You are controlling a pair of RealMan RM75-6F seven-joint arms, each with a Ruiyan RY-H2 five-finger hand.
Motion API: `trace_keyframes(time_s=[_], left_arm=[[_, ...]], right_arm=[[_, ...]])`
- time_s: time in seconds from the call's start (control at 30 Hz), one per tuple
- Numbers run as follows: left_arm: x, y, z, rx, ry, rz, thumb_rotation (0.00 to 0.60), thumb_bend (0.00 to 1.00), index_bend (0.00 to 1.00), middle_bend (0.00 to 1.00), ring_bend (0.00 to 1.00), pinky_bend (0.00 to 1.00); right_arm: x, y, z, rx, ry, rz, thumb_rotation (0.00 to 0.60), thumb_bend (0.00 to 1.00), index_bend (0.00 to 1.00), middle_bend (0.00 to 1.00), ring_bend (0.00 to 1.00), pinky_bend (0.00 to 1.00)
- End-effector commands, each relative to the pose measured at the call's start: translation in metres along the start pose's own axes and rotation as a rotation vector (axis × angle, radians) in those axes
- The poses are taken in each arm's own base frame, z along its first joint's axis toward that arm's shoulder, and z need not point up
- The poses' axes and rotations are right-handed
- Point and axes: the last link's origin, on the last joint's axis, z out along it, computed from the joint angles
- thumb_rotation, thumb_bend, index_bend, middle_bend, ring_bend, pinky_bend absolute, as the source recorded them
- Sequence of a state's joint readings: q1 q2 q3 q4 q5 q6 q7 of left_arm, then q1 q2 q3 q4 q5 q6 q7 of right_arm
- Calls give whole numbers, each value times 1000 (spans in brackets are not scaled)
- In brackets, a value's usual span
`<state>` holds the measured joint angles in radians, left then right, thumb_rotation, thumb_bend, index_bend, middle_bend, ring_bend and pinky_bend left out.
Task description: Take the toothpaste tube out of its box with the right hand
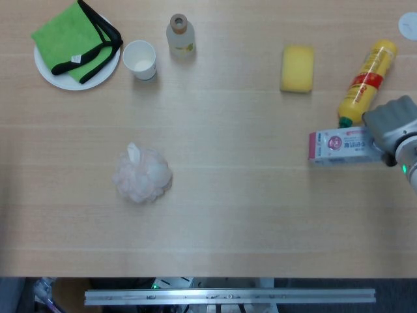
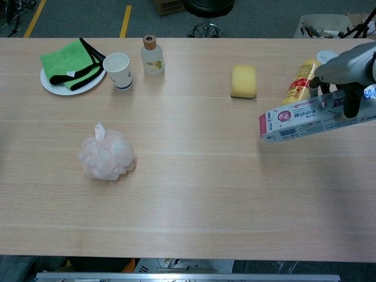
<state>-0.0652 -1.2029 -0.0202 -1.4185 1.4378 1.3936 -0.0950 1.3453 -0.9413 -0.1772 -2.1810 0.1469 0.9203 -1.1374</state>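
- My right hand (image 2: 348, 69) grips the box (image 2: 305, 119) at its right end, fingers (image 2: 352, 101) wrapped down over the top face. Chest view shows the box tilted, right end up, pink end flap pointing left and lower.
- Cannot tell whether the low left end touches the tabletop (image 2: 194, 194) or hangs just above it.
- Head view: right hand (image 1: 393, 127) sits at the right frame edge, over the box (image 1: 340, 146); the grip itself is mostly hidden under the hand there.
- Box looks closed; no tube visible in either view.
- Left hand not in either view.
- The yellow bottle (image 2: 299, 79) lies just behind the box, its green cap end close to the hand. Tight on that side.
- Sponge (image 2: 244, 80) sits farther left and behind, apart from the box.
- A white disc (image 2: 327, 57) lies near the far right tabletop edge, behind the hand.
- Open wood in front of the box and leftward, up to the bath pouf (image 2: 106, 155).
- Far left: plate (image 2: 54, 84) with green cloth (image 2: 69, 60), paper cup (image 2: 117, 70), small bottle (image 2: 152, 56), all well apart from the hand.
- Chest view alone shows the tilt and the floor with a chair base past the far edge; head view gives the layout from above.
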Motion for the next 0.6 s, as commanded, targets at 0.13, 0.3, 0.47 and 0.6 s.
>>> trace_keyframes(time_s=[0.13,0.3,0.47,0.6], left_arm=[[0,-3,-1,11,0,-4,600,164,136,43,91,132],[-2,-3,-2,12,-6,-7,600,164,136,42,92,132],[-2,-4,-1,16,-6,-7,600,164,136,42,92,132],[-4,-2,0,8,-9,-10,600,164,136,42,91,132]], right_arm=[[7,1,0,23,8,39,600,465,487,493,403,500],[-7,-5,9,20,-82,-32,600,474,491,496,406,502],[7,2,8,-29,-56,-54,600,473,491,496,406,502],[15,1,4,-73,-63,-151,600,474,491,496,406,502]])
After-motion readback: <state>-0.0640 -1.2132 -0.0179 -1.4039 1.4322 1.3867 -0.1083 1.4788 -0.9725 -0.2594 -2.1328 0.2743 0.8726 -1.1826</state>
